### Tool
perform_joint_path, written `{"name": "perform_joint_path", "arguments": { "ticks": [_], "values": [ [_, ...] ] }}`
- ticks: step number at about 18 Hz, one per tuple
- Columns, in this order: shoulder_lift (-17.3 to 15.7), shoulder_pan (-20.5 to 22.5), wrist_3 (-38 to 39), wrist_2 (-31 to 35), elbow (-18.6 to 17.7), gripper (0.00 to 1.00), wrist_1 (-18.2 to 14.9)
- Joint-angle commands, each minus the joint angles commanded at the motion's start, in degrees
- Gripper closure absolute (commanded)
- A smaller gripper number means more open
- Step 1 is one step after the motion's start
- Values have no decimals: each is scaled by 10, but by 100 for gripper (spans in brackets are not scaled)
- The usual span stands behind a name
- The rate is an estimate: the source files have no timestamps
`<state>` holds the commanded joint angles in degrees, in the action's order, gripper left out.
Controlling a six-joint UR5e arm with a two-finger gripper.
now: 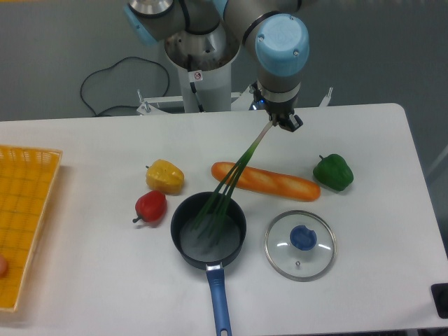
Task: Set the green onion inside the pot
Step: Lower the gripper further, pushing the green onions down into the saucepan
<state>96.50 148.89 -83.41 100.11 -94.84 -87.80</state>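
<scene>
The green onion (234, 175) hangs slanted from my gripper (281, 120), which is shut on its pale end near the table's back edge. Its dark green stalks run down and left, crossing over the bread, and their tips fan out inside the pot (208, 231). The pot is a small dark saucepan with a greyish inside, sitting at the front centre with its blue handle (219, 304) pointing toward the front edge. My gripper stands above and to the right of the pot.
A long bread roll (269, 180) lies behind the pot. A green bell pepper (333, 172) is to the right, a glass lid with a blue knob (300, 244) beside the pot, yellow pepper (165, 176) and red pepper (150, 206) to the left. A yellow basket (24, 217) fills the left edge.
</scene>
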Motion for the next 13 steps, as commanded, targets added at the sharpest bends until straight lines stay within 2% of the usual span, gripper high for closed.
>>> {"name": "perform_joint_path", "arguments": {
  "ticks": [5,13],
  "values": [
    [20,-16,31,3,16,97,0],
    [39,-32,52,10,18,97,12]
  ]
}}
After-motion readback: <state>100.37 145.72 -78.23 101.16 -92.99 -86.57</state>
